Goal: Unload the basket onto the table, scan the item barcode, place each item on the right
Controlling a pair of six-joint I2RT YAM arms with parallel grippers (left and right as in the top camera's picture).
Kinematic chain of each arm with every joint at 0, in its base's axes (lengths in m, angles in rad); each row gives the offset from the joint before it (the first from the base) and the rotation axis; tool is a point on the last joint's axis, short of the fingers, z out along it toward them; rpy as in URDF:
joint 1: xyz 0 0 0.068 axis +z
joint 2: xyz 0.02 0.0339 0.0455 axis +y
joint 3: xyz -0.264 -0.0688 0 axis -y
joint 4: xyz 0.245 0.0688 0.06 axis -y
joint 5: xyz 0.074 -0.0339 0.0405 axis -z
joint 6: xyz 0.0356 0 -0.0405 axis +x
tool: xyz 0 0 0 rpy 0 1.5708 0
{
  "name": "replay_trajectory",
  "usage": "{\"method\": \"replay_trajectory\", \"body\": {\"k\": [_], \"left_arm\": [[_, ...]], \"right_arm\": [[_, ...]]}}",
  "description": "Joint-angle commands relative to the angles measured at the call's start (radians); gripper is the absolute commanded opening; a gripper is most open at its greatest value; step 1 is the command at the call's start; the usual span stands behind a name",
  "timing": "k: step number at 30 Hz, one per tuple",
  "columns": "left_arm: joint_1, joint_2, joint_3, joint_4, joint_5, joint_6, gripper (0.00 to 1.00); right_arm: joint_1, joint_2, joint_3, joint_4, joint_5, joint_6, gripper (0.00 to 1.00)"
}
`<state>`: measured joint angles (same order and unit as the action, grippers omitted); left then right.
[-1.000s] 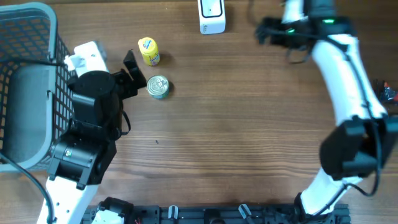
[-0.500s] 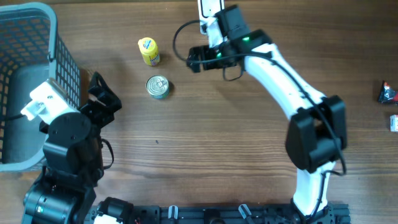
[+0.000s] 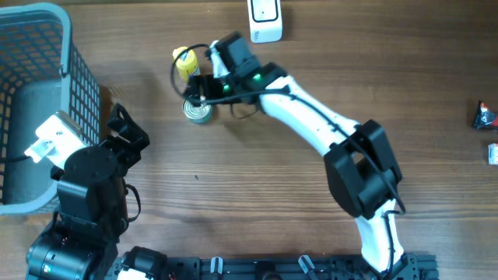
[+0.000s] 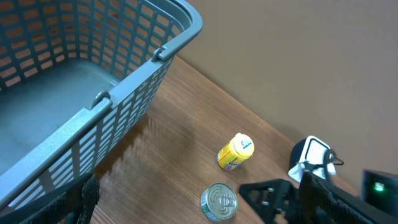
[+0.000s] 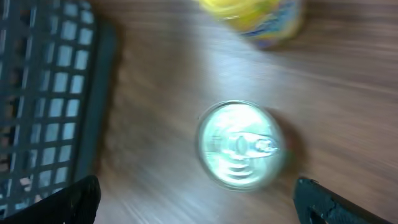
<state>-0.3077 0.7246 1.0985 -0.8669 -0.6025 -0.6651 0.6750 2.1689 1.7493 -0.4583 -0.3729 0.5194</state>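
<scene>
Tin can (image 3: 198, 110) is your reference point, standing upright on the wooden counter (image 3: 272, 194) with its pull-tab lid facing up. Your right fingers (image 3: 199, 90) hang right over it, spread wide. In the right wrist view the can (image 5: 241, 144) sits between the two tips and neither one touches it, so nothing is gripped.

Just beyond the can, toward the far edge, you've got the little yellow bottle (image 3: 185, 62), close to it but apart. The white scanner (image 3: 264, 19) stands further off, beyond the can and to its right, at the counter's back edge.

Left of the can is the grey mesh basket (image 3: 47, 15). Your left fingers (image 3: 127, 131) sit between the basket and the can, also spread, holding nothing.

Heads up, the right wrist picture is blurry, so you can't make out any label or barcode on the can.
</scene>
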Motion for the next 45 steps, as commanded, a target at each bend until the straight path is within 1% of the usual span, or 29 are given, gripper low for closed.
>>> {"method": "replay_trajectory", "body": {"k": [1,5,6,10,15,23,25,30,37,39,42,45], "left_arm": [[-0.004,-0.01,-0.001,-0.006,-0.02,-0.021,1.0],[-0.004,-0.027,0.0,-0.005,-0.051,-0.024,1.0],[-0.004,-0.037,0.0,-0.006,-0.072,-0.024,1.0],[-0.004,-0.075,0.0,-0.006,-0.08,-0.025,1.0],[-0.004,-0.08,-0.001,-0.006,-0.08,-0.024,1.0],[-0.004,-0.08,-0.001,-0.006,-0.08,-0.024,1.0],[-0.004,-0.08,-0.001,-0.009,-0.08,-0.024,1.0],[-0.004,-0.08,-0.001,-0.01,-0.08,-0.024,1.0],[-0.004,-0.08,-0.001,-0.014,-0.08,-0.024,1.0],[-0.004,-0.08,-0.001,-0.013,-0.08,-0.024,1.0],[-0.004,-0.08,-0.001,-0.014,-0.08,-0.024,1.0],[-0.004,-0.08,-0.001,-0.014,-0.08,-0.024,1.0]], "right_arm": [[0.026,0.073,0.005,0.017,0.069,-0.017,1.0],[0.022,0.134,0.008,0.041,0.085,-0.112,1.0],[0.019,0.145,0.009,0.051,0.099,-0.133,1.0],[0.019,0.152,0.019,0.066,0.189,-0.199,1.0],[0.027,0.152,0.047,0.087,0.193,-0.236,1.0],[0.081,0.179,0.047,0.137,0.202,-0.28,1.0],[0.095,0.196,0.047,0.148,0.227,-0.291,1.0],[0.132,0.243,0.047,0.156,0.335,-0.387,1.0],[0.134,0.264,0.047,0.185,0.402,-0.414,1.0],[0.135,0.264,0.047,0.188,0.396,-0.446,0.97],[0.135,0.264,0.047,0.188,0.395,-0.524,0.88],[0.135,0.264,0.047,0.173,0.396,-0.549,0.87]]}}
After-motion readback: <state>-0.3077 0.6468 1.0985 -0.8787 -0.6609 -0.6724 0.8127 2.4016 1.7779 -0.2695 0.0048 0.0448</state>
